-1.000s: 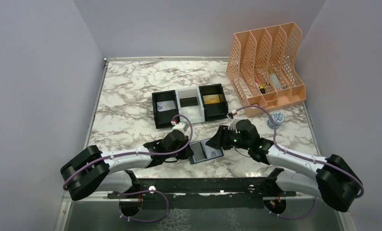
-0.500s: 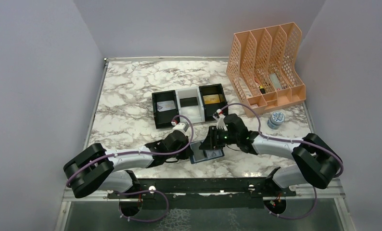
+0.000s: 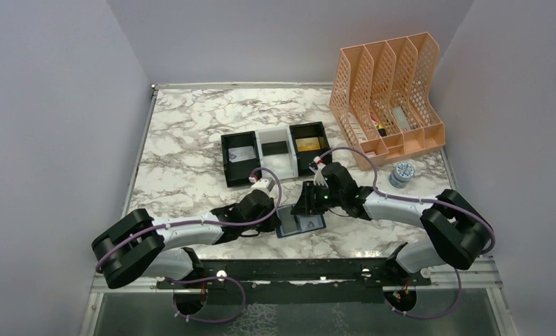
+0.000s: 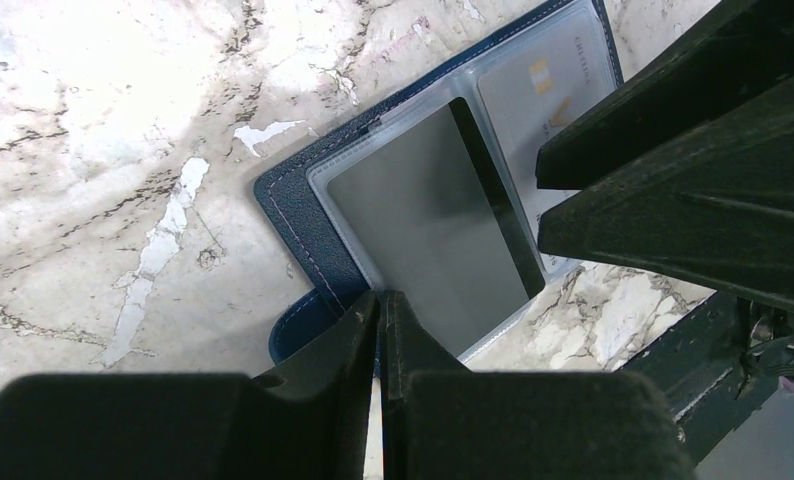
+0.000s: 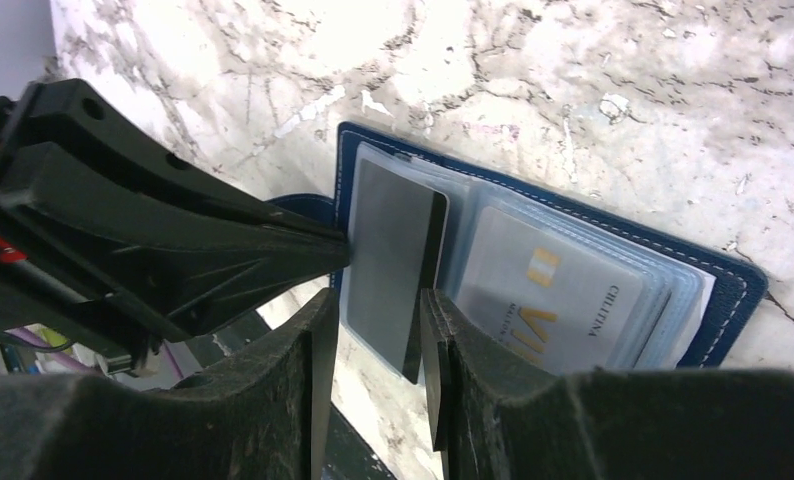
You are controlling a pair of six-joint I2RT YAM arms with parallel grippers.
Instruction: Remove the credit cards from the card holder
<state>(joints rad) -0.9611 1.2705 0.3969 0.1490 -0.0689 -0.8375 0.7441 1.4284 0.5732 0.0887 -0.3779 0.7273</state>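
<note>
Gripper (image 5: 378, 295) (right) is closing on grey card (image 5: 388, 240)

lettering on pocketed card (image 5: 563, 300) partly readable

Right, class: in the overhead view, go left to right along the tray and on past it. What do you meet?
Pale silver card → dark card → gold card → peach file rack.

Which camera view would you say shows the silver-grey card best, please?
The left wrist view: the silver-grey card lies large, nearly whole. The right wrist view shows it smaller, its end between the right end effector's fingers. In the top view it is very small.
</note>
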